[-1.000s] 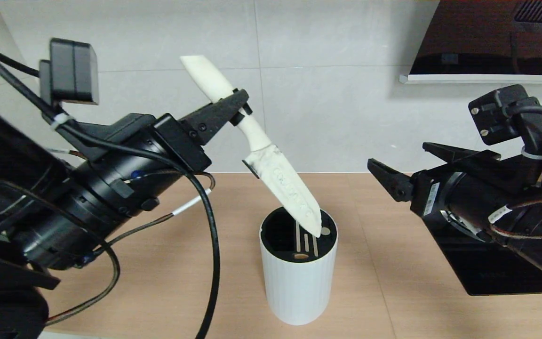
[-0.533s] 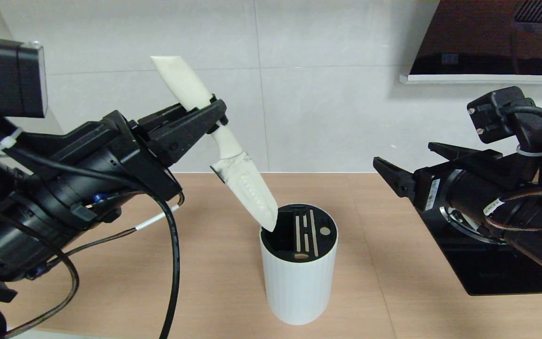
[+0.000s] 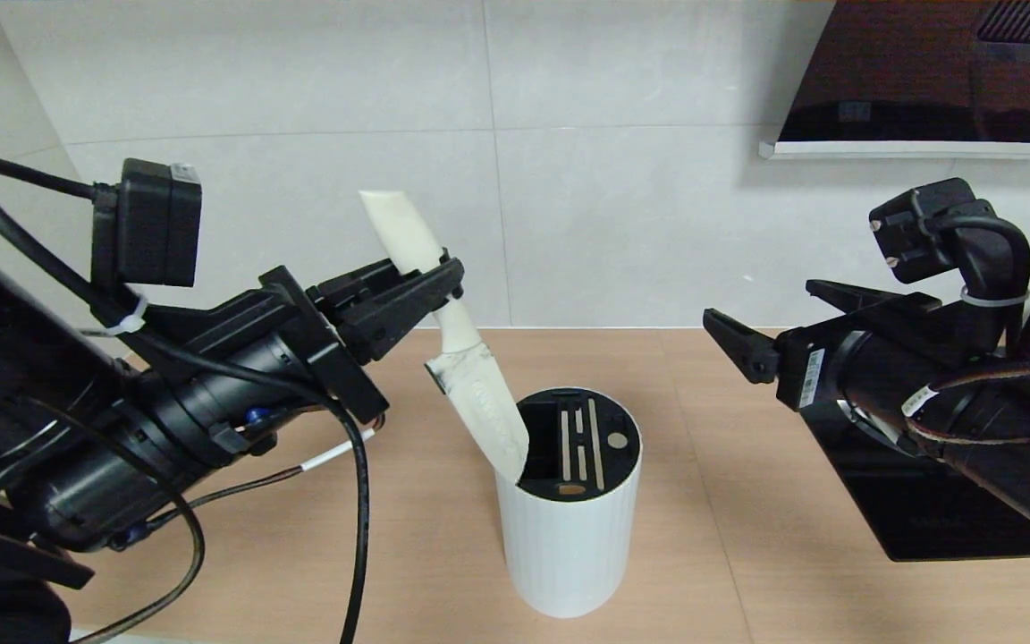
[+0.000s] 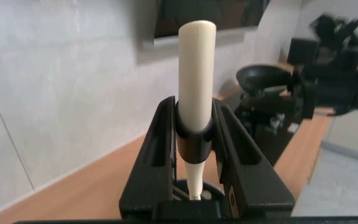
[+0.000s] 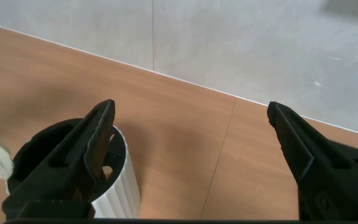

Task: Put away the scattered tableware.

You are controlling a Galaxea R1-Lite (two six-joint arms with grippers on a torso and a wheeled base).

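Knife (image 3: pixel 460 338): white, one piece. Its long axis is tilted, with the handle end up and toward the robot's left and the blade tip down and toward the right. The tip is at the holder's left front rim, not in the large open compartment on the left side of its black top (image 3: pixel 613 458). Can't tell whether it rests on the rim. Most of the blade is above the rim.

Left gripper (image 3: pixel 443 273): fingers clamped narrow on the knife handle, about mid-handle, with the butt end sticking out above them. In the left wrist view the handle (image 4: pixel 196 62) stands straight up between the fingers (image 4: pixel 166 143).

Right gripper (image 3: pixel 761 309): fingers spread wide, nothing in them, in the air to the right of the holder and apart from it. The right wrist view looks past them at the holder (image 5: pixel 115 186).

The holder stands upright on a wooden countertop (image 3: pixel 747 555). A black hob (image 3: pixel 926 519) is on the right and a tiled wall (image 3: pixel 613 224) behind.
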